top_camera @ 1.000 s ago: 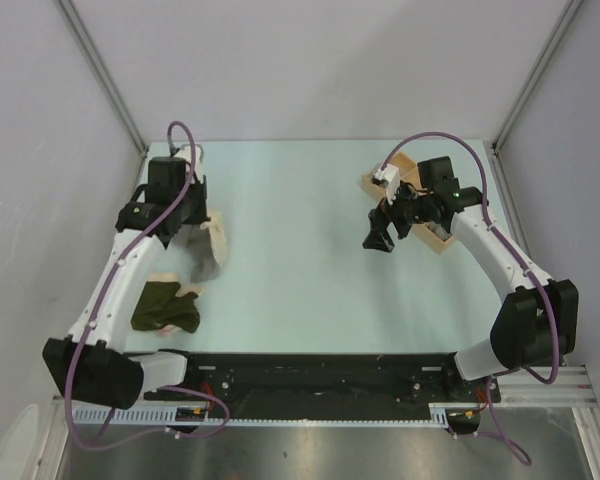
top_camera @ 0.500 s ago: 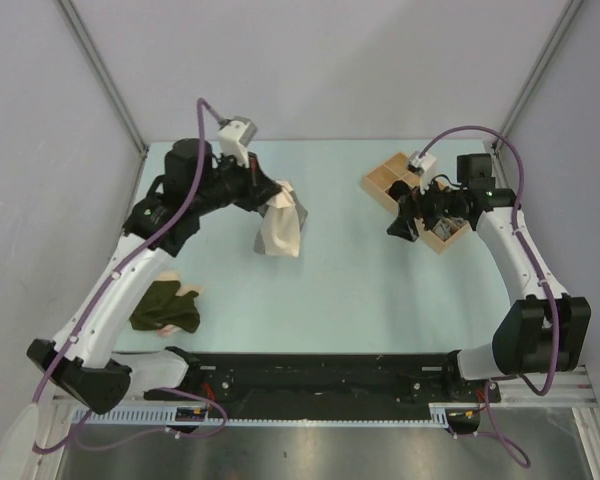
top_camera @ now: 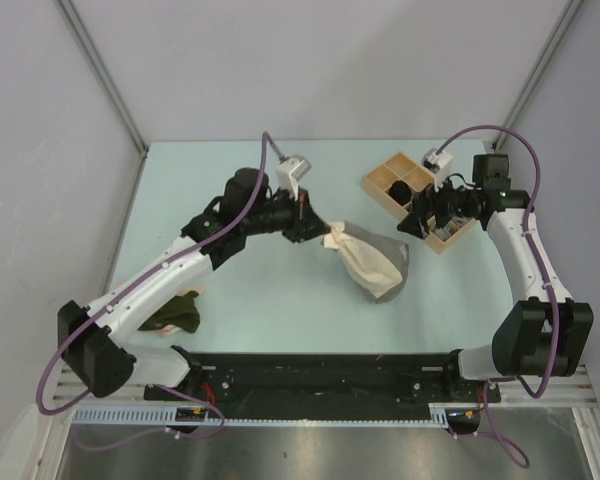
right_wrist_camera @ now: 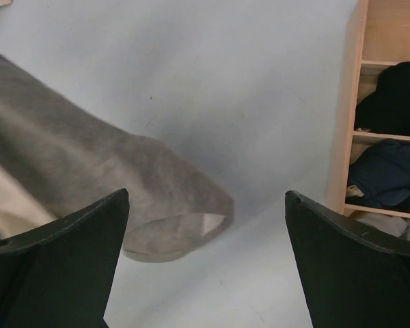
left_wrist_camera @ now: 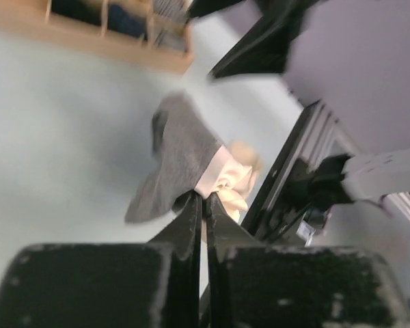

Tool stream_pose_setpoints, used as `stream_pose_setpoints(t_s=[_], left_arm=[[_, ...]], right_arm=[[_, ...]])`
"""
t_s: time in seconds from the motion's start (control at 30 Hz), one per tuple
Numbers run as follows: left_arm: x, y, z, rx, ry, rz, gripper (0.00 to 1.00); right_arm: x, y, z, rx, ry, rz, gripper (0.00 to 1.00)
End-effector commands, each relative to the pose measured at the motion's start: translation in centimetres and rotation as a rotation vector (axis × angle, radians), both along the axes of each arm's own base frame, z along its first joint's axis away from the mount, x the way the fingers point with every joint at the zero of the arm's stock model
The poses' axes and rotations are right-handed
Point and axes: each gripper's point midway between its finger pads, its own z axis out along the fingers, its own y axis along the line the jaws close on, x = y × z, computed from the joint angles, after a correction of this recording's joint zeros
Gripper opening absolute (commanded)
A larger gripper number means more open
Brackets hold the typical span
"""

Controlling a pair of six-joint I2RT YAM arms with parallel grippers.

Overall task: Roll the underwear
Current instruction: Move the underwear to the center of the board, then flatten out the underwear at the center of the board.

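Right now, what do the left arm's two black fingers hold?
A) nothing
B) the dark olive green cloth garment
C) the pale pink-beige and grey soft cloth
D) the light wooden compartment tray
C: the left gripper is pinched shut on the pale pink-beige and grey soft cloth, while the dark olive green cloth garment lies apart, back near that arm's base.

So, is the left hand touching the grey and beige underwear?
Touching: in the left wrist view the left hand is shut on the underwear.
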Motion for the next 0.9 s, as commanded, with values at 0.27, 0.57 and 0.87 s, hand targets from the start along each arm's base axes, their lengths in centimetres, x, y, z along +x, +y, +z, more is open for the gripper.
stream_pose_setpoints(t_s=[0.27, 0.57, 0.87], left_arm=[[0.4, 15.4, -17.2, 0.11, 0.305, 0.514, 0.7], [2.1, 16.2, -14.9, 0.153, 0.175, 0.509, 0.85], [2.5, 16.5, -15.2, 0.17, 0.157, 0.51, 0.85]], right_arm=[[-1.5, 3.5, -2.1, -0.027, 0.034, 0.191, 1.0], [-6.0, 10.2, -6.7, -0.233, 0.031, 0.512, 1.0], [-7.0, 11.3, -12.9, -0.478, 0.022, 0.595, 0.92]])
